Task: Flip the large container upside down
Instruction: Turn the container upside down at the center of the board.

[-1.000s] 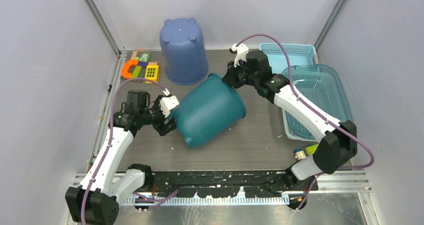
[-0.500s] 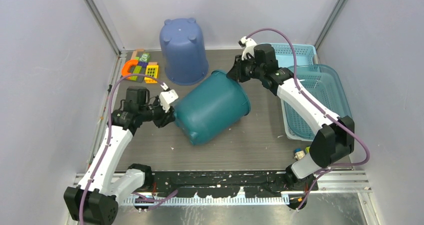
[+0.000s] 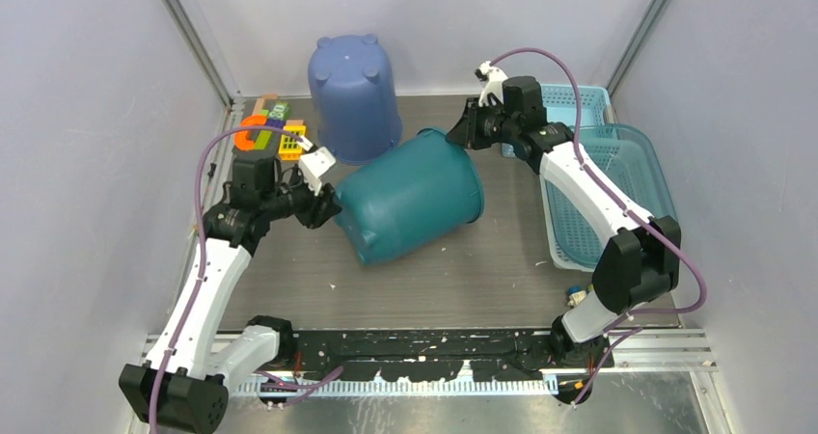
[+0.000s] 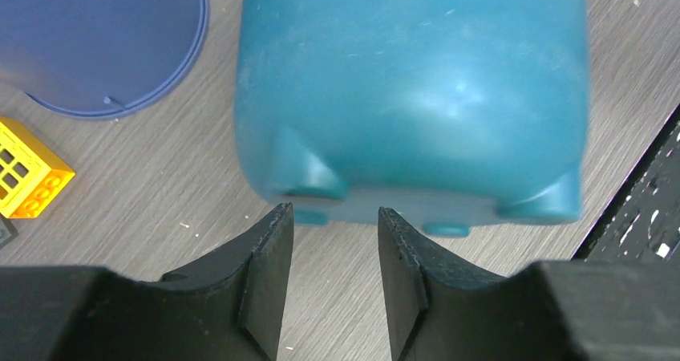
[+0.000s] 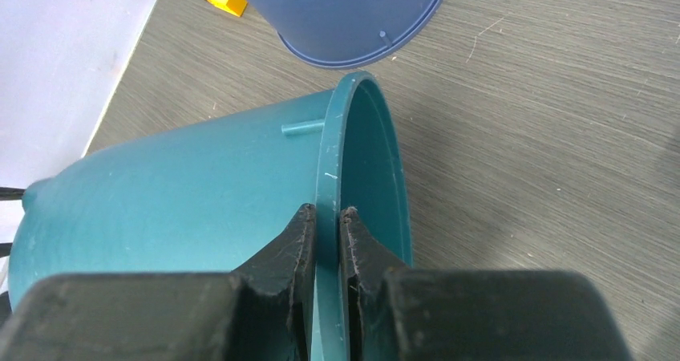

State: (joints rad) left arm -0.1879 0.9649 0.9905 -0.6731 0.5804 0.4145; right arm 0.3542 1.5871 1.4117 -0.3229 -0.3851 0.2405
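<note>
Container point(image 3: 410, 207) on side, mid-table, mouth toward 2 o'clock. Right gripper point(image 5: 328, 213) pinches rim point(image 5: 327, 156). Left gripper point(image 4: 334, 211) spread, empty, at base point(image 4: 401, 204), 8 o'clock. Judgement: left pushes base up, right guides rim down.

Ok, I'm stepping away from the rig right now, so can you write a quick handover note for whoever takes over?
The right gripper is shut on the rim of the teal container, one finger inside, one outside.
The left gripper is open at the container's footed base, holding nothing.
The container lies on its side on the table, mouth toward the right arm, beside the upside-down blue container.
Done: tipped halfway.
Left: bring the rim down flat, then release.
</note>
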